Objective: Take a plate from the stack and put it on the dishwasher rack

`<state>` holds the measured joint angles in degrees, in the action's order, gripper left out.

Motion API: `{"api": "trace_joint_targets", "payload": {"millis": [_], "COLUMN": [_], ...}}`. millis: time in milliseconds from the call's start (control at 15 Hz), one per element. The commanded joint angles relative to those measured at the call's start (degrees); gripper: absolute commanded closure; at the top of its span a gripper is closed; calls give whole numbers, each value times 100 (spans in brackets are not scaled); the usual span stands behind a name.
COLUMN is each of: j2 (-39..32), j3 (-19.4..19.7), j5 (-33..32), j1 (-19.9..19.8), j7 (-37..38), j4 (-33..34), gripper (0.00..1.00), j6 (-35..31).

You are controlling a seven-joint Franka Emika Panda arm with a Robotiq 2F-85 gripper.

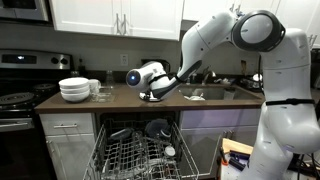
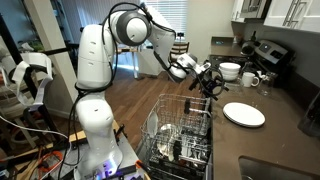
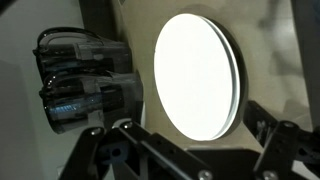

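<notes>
Wrist view shows the hand (image 3: 195, 162) wide open and empty, lined up with the stack (image 3: 198, 78) at twelve o'clock, likely for a rim grab, the rack (image 2: 180, 125) pulled out in the exterior views to receive one.

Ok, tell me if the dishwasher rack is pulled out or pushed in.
Pulled out. In both exterior views the dishwasher rack sticks out in front of the counter, with its wires in plain view.
</notes>
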<state>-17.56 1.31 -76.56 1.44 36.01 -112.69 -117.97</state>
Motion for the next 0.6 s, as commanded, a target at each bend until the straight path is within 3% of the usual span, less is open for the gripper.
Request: {"api": "trace_joint_targets", "payload": {"millis": [0, 67, 200, 267, 333, 400, 467, 533], "j2": [-337, -405, -527, -586, -629, -670, -706, -736], "j3": [-51, -51, -36, -26, -19, -9, 1, 10], "j5": [48, 66, 74, 76, 94, 103, 116, 127], "j1": [-79, -74, -70, -69, -75, -82, -94, -102], "j7": [-311, -338, -390, -417, -443, -470, -494, -497], "j4": [449, 523, 642, 694, 723, 755, 780, 803], "gripper": [7, 32, 30, 20, 27, 26, 37, 38], "j6": [-178, -180, -154, -117, -109, -111, -121, -128]}}
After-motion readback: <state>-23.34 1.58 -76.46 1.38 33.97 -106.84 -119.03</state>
